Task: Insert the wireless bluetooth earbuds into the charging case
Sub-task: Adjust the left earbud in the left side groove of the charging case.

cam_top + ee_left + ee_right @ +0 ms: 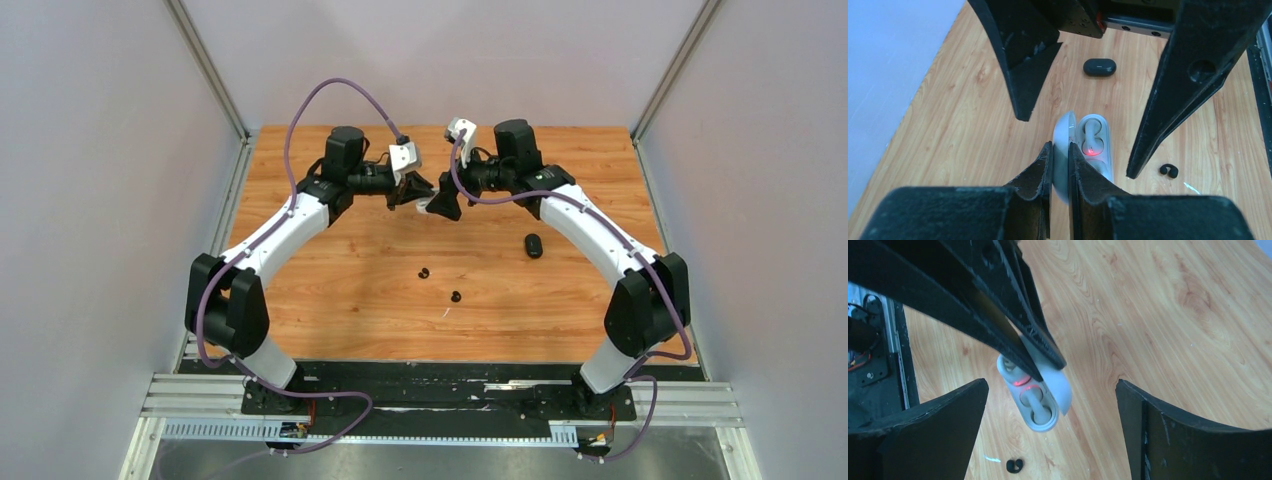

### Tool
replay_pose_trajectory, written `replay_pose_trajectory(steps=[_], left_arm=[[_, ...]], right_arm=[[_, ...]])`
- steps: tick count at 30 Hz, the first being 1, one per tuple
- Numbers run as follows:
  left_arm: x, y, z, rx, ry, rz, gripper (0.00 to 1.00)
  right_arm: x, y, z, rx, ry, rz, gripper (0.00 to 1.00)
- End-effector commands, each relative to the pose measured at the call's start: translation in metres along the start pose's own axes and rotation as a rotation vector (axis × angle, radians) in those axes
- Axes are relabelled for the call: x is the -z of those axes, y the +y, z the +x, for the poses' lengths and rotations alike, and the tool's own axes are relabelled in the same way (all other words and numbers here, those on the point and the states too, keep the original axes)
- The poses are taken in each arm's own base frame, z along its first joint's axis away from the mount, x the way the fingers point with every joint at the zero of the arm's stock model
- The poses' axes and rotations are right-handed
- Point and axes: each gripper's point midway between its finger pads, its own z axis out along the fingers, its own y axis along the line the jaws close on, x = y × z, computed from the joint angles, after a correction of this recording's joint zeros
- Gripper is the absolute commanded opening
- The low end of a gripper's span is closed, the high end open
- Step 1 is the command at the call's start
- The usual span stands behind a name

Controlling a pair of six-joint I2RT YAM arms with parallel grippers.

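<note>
both arm bases are fixed at the near edge of the table (pixel 330 310). each arm rises from its base, bends at the elbow and reaches forward and inward, so the two wrists face each other over the far middle of the table. nearest on the wood lie two black earbuds (pixel 456 296), loose and a little apart, the second one (pixel 423 272) slightly farther and to the left. farther back and to the right lies the closed black case (pixel 534 245), near the right forearm. beyond these, the left gripper (pixel 1060 150) is clenched on the lid (pixel 1064 145) of the open white charging case (pixel 1093 145); the lid stands edge-on between its fingers and the case body hangs open beside them, wells facing the right wrist. a white earbud (pixel 1034 400) sits in one well, with a red light (pixel 1090 150) glowing next to it; the other well is partly hidden. the right gripper (pixel 1051 385) is released, its fingers spread wide on either side of the case and touching nothing.
</note>
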Motion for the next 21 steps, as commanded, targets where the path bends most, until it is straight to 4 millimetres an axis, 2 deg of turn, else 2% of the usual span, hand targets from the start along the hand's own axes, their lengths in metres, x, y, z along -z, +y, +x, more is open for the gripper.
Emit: replay_pose_trajectory(steps=[1,10,21], left_arm=[[0.004,-0.001,-0.021,-0.083,-0.046,-0.009,0.0],[0.004,-0.004,-0.021,-0.088,-0.049,-0.002,0.0],[0.003,-0.005,-0.023,-0.099,-0.058,0.011,0.0]], right_arm=[[-0.002,0.001,-0.039,-0.001,-0.098,-0.014,1.0],[-0.009,-0.008,-0.032,-0.045,-0.08,0.013,1.0],[-0.01,-0.019,-0.033,-0.043,-0.083,0.058,1.0]])
